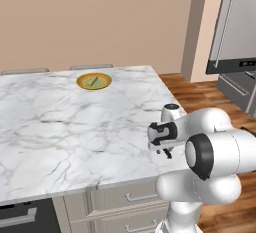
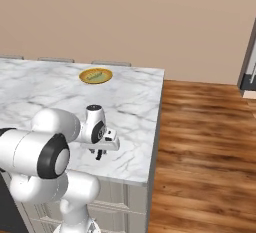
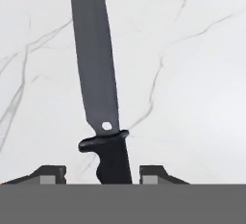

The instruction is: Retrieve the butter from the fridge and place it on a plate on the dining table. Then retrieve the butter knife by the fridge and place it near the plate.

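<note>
Lying flat on dining table (image 3: 192, 74): butter knife (image 3: 96, 74), handle between gripper (image 3: 102, 174) fingertips. Jaws parted, clear of the handle. Plate (image 1: 94, 81) well apart.

This is a kitchen in a home. A big white marble worktop (image 1: 60, 127) has drawers (image 1: 135, 197) under it. A tall grey fridge (image 1: 235, 32) stands in the corner. The floor (image 2: 205, 147) is brown wood, the walls are tan, and a yellow plate (image 1: 94, 81) sits on the worktop.

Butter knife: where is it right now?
In the hand view the butter knife lies on the marble dining table, handle between the pincer fingertips.
</note>
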### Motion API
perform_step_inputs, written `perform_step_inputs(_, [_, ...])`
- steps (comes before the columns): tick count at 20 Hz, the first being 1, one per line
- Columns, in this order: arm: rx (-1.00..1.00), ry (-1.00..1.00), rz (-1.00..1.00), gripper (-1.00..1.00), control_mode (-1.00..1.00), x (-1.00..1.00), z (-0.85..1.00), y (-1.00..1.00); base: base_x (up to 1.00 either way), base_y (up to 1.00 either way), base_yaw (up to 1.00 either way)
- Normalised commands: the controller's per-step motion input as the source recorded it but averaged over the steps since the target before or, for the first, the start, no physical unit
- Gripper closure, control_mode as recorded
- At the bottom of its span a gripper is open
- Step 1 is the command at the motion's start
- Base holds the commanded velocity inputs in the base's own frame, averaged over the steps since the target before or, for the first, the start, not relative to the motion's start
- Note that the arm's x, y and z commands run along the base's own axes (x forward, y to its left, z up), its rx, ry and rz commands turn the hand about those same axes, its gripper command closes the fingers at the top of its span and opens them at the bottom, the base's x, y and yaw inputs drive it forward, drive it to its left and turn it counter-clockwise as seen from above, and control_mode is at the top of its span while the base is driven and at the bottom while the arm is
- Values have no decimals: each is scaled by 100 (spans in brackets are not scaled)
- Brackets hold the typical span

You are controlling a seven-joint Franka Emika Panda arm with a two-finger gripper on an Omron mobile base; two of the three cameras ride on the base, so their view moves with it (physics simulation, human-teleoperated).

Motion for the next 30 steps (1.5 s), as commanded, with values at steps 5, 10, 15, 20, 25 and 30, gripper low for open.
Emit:
perform_step_inputs(5, [0, 0, 0, 100, -100, 0, -8, 1, 0, 0, 0])
perform_step_inputs(10, [0, 0, -1, 100, -100, 0, 0, 0, 0, 0, 0])
perform_step_inputs(15, [0, 2, -1, 100, -100, 0, 24, 0, 0, 0, 0])
perform_step_inputs(20, [0, 14, -6, 100, -100, -1, 98, 0, 0, 0, 0])
perform_step_inputs(25, [0, 7, -12, 100, -100, -49, 100, -2, 0, 0, 0])
perform_step_inputs(30, [3, 1, -6, 100, -100, -98, 82, -2, 0, 0, 0])
